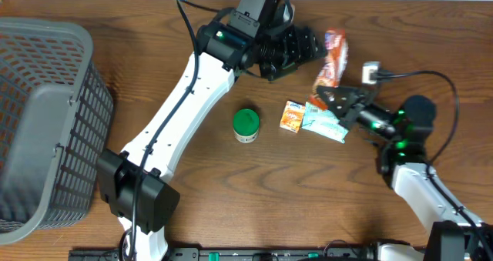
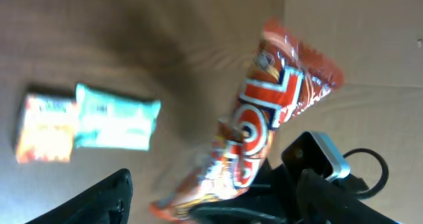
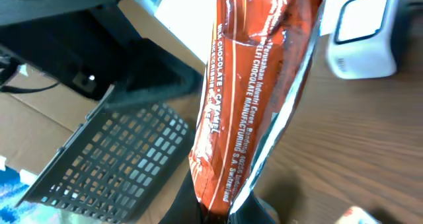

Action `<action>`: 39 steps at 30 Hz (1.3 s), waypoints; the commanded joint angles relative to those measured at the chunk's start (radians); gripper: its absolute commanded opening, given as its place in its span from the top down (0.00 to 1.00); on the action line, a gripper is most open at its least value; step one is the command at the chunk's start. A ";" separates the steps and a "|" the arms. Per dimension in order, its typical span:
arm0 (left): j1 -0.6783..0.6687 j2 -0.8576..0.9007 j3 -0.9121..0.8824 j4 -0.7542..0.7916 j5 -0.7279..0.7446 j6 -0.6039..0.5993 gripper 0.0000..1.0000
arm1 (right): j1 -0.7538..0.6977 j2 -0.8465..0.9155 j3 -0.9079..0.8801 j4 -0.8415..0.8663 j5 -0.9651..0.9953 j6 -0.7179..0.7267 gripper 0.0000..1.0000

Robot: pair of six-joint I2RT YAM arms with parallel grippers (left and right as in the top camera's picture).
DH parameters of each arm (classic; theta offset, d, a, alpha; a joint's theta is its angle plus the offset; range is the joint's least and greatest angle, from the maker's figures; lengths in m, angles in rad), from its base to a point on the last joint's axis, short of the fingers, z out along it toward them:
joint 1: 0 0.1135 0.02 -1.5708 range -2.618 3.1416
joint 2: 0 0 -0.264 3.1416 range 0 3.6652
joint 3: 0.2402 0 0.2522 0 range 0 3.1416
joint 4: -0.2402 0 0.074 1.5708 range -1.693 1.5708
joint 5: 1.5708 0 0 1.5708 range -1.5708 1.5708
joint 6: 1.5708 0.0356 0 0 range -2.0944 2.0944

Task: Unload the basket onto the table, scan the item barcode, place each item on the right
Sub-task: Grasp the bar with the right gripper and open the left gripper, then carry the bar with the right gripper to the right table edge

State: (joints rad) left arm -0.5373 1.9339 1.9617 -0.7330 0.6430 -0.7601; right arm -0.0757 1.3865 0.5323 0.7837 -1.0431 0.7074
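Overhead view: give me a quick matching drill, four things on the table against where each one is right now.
Things:
1. snack bag
2. basket
3. green-lidded jar
4. teal packet

Places:
a. at the far left of the table
b. pinched at its lower end by the right gripper
c. lying right beside the orange box, on the right gripper's side
d. standing alone, on the basket side of the orange box

Pairs: 1-b, 2-a, 3-d, 4-c
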 commanded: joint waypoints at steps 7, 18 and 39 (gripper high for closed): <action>-0.016 0.001 0.004 -0.075 -0.342 0.229 0.20 | -0.346 -0.008 0.018 -0.340 0.076 -0.246 0.98; -0.067 0.001 0.003 -0.156 -0.454 0.259 0.20 | -0.561 -0.008 0.018 -0.665 1.089 -0.358 0.99; -0.146 0.001 0.003 -0.183 -0.581 0.274 0.19 | -0.728 0.458 0.065 0.038 1.043 -0.225 0.98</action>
State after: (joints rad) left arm -0.6769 1.9339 1.9617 -0.9039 0.1406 -0.5026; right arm -0.7776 1.8164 0.5587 0.7631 0.0845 0.4641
